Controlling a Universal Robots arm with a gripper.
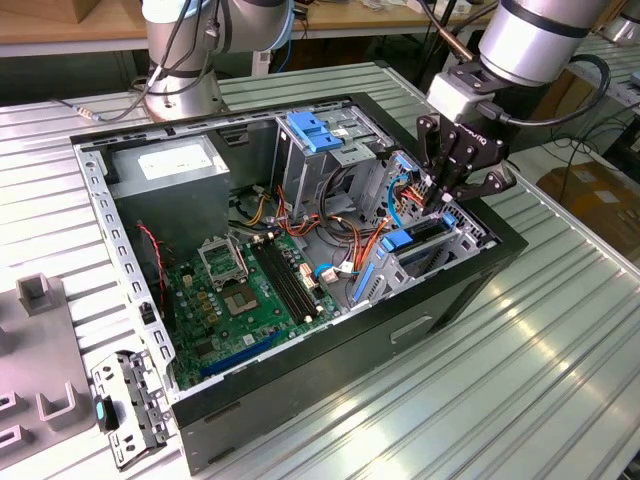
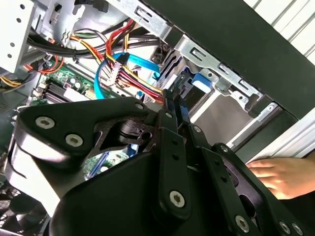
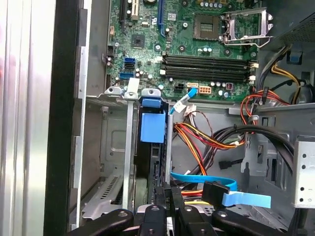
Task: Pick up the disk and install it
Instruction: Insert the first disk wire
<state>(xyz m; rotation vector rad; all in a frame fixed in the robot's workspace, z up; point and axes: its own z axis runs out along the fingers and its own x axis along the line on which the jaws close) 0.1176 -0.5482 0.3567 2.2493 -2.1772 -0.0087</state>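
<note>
The disk [image 1: 420,238] stands on edge in the metal bay at the corner of the open computer case [image 1: 330,385] on the exterior view's right, blue rails along its sides. In the first wrist view the disk [image 3: 151,129] runs down the slot with a blue tab at its far end. My gripper [image 1: 440,195] is at the disk's near end, its black fingers nearly closed, most likely on the disk's edge. The gripper [image 3: 169,191] tips sit at that end of the slot. The second wrist view puts the gripper [image 2: 173,96] beside a blue rail [image 2: 197,81]. Contact with the disk cannot be told for certain.
Red, yellow and blue cables [image 1: 345,240] crowd the space beside the bay. The green motherboard [image 1: 245,290], grey power supply [image 1: 170,165] and blue-latched drive cage [image 1: 315,130] fill the case. A person's hand [image 2: 275,172] rests outside the case wall. Grey fixtures [image 1: 40,295] lie on the table.
</note>
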